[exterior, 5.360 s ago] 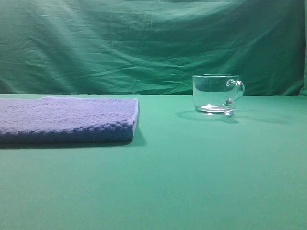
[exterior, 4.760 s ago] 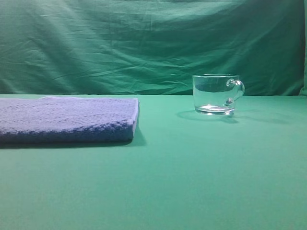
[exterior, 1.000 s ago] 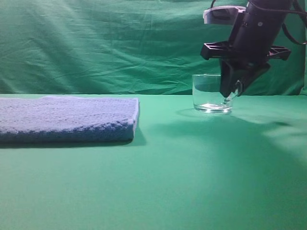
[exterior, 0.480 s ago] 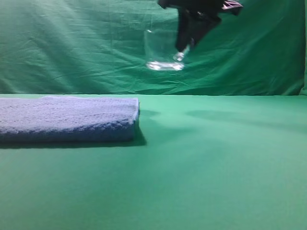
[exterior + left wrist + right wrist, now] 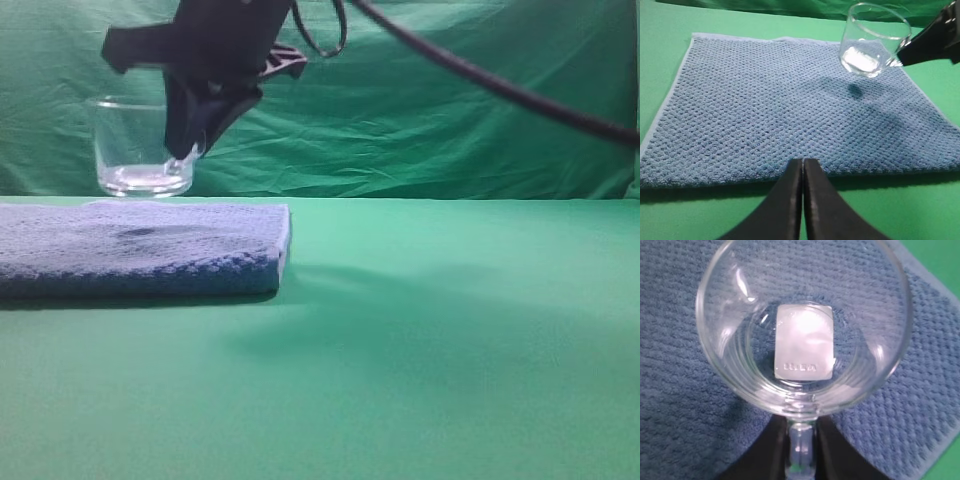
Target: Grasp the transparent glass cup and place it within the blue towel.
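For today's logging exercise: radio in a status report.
Right gripper shut on glass cup handle, above blue towel. Left gripper shut, empty. Nothing obstructing.

A flat green tabletop [image 5: 450,380] covered with smooth matte cloth fills the lower part of the exterior high view. Behind it hangs a green fabric backdrop [image 5: 450,110], which has many soft wrinkles and folds running across it. The backdrop meets the tabletop along a straight horizontal line. The light is even and comes from above, and it leaves wide, soft, darker shadows on the tabletop near the middle. At the far right edge the backdrop shows a narrow vertical fold [image 5: 634,170]. The same green surface [image 5: 670,20] appears in the left wrist view.
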{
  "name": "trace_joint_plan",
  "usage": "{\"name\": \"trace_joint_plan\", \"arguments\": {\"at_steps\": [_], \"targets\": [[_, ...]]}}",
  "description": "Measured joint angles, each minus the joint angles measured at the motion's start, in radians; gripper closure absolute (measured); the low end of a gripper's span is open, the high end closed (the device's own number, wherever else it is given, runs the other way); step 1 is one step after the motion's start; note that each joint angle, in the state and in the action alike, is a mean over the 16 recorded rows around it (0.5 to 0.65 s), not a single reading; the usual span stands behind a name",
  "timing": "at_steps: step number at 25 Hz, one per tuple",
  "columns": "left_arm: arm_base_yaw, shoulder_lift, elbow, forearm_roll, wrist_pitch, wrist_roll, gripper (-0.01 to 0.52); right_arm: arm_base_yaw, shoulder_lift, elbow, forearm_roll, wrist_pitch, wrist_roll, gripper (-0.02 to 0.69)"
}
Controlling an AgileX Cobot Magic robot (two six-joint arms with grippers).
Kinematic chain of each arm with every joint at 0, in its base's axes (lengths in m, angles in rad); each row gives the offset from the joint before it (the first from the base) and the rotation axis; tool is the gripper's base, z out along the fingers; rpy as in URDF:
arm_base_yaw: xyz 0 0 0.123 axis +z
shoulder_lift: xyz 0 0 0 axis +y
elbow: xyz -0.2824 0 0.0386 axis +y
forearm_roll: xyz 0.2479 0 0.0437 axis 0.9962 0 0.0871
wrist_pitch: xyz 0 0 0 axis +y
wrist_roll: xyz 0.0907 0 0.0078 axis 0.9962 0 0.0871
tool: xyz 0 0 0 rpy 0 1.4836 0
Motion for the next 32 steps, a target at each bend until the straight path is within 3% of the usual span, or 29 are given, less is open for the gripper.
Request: {"name": "trace_joint_plan", "arguments": {"at_steps": [5,9,13,21,32], "targets": [[0.000,0.000,0.000,0.000,0.000,0.000,0.514,0.000,-0.053,-0.007,0.003,0.054,0.004,0.332],[0.000,0.000,0.000,0.000,0.000,0.000,0.514,0.000,-0.155,-0.010,0.005,0.136,0.021,0.326],[0.000,0.000,0.000,0.000,0.000,0.000,0.514,0.000,-0.291,-0.011,0.005,0.241,0.052,0.396],[0.000,0.000,0.000,0.000,0.000,0.000,0.514,0.000,-0.611,0.058,0.010,0.402,0.134,0.634],[0.000,0.000,0.000,0.000,0.000,0.000,0.514,0.000,-1.103,0.480,0.047,0.322,0.182,0.665]]}}
